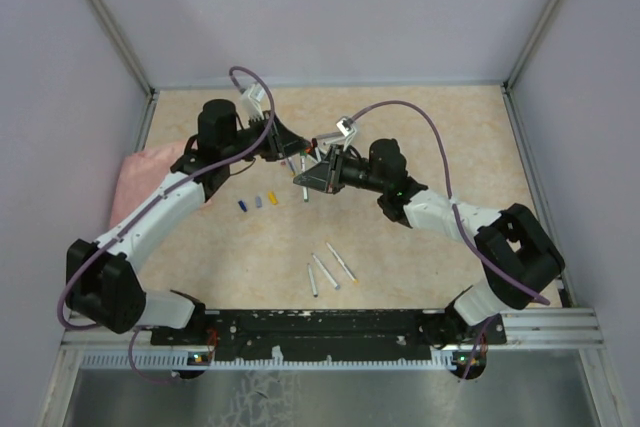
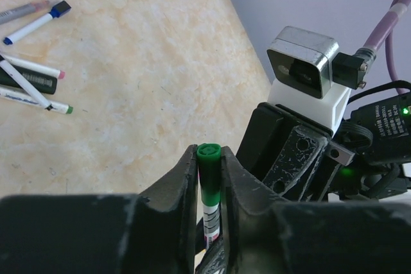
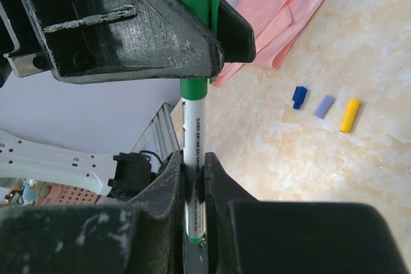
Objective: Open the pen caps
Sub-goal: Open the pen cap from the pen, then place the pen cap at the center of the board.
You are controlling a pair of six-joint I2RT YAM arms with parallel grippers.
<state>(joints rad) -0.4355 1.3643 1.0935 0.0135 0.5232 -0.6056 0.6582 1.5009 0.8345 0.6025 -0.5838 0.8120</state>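
One white pen (image 3: 194, 139) with a green cap (image 3: 196, 4) is held in the air between both grippers. My right gripper (image 3: 194, 162) is shut on the white barrel. My left gripper (image 2: 210, 155) is shut on the green cap (image 2: 210, 162), with a finger pressed on each side. The cap still sits on the barrel's end. In the top view the two grippers meet above the middle of the table, left gripper (image 1: 293, 150) and right gripper (image 1: 308, 182). Three loose caps lie on the table: blue (image 1: 243, 205), lilac (image 1: 258, 202) and yellow (image 1: 272, 198).
Three white pens (image 1: 325, 272) lie near the front middle of the table. Several more pens (image 2: 32, 81) lie together in the left wrist view, one with a blue cap (image 2: 61, 9). A pink cloth (image 1: 140, 182) lies at the table's left edge, by the wall.
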